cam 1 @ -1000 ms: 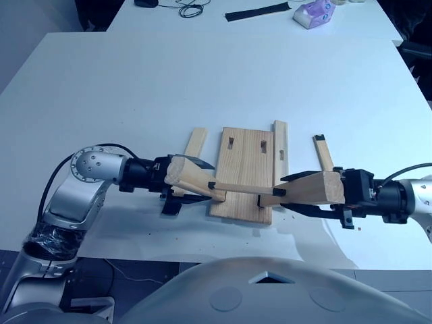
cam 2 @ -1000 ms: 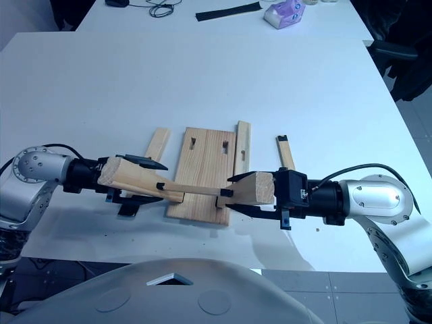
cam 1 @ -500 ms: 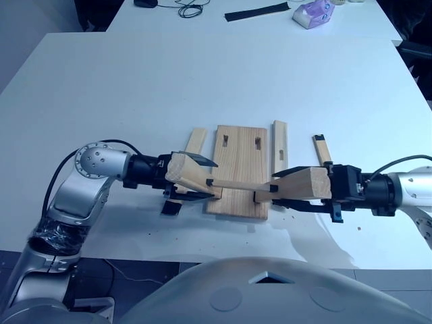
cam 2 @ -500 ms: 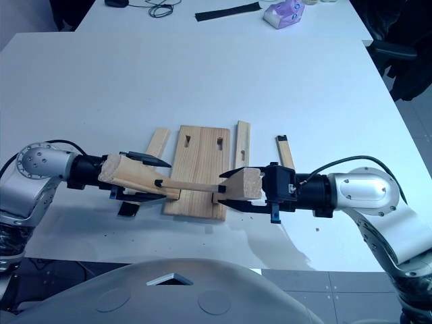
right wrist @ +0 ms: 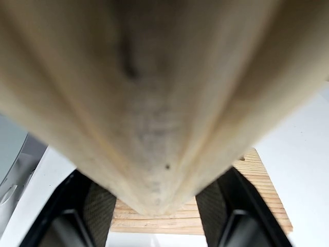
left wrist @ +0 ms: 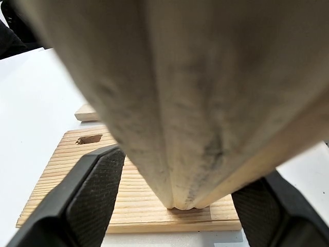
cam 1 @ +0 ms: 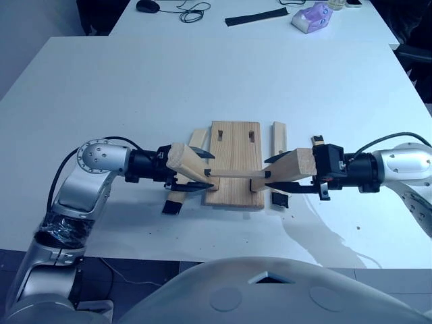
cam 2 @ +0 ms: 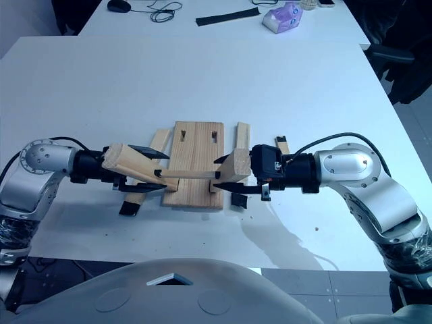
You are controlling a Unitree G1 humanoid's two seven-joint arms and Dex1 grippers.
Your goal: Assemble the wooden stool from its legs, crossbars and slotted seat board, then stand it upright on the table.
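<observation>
The slotted seat board [cam 1: 233,140] lies flat at the table's middle, two slots at its far end. Just above its near end my left gripper [cam 1: 194,173] is shut on one wooden leg [cam 1: 179,161]. Opposite it, my right gripper [cam 1: 281,174] is shut on a second leg [cam 1: 298,165]. A thin crossbar [cam 1: 233,174] spans between the two legs. In the left wrist view the leg [left wrist: 180,77] sits between black fingers [left wrist: 87,200] over the board [left wrist: 72,193]. The right wrist view has its leg [right wrist: 154,77] above the board [right wrist: 259,206].
Loose stool pieces lie around the board: a strip [cam 1: 279,137] on its right, another [cam 1: 198,137] on its left, both with black tips near the front, and one [cam 1: 316,141] by my right arm. A mouse [cam 1: 146,6] and tissue pack [cam 1: 310,15] sit on the far table.
My right gripper has moved left with its leg, bringing the two legs closer together along the crossbar. The joined pieces now sit farther from the table's front edge, over the board.
</observation>
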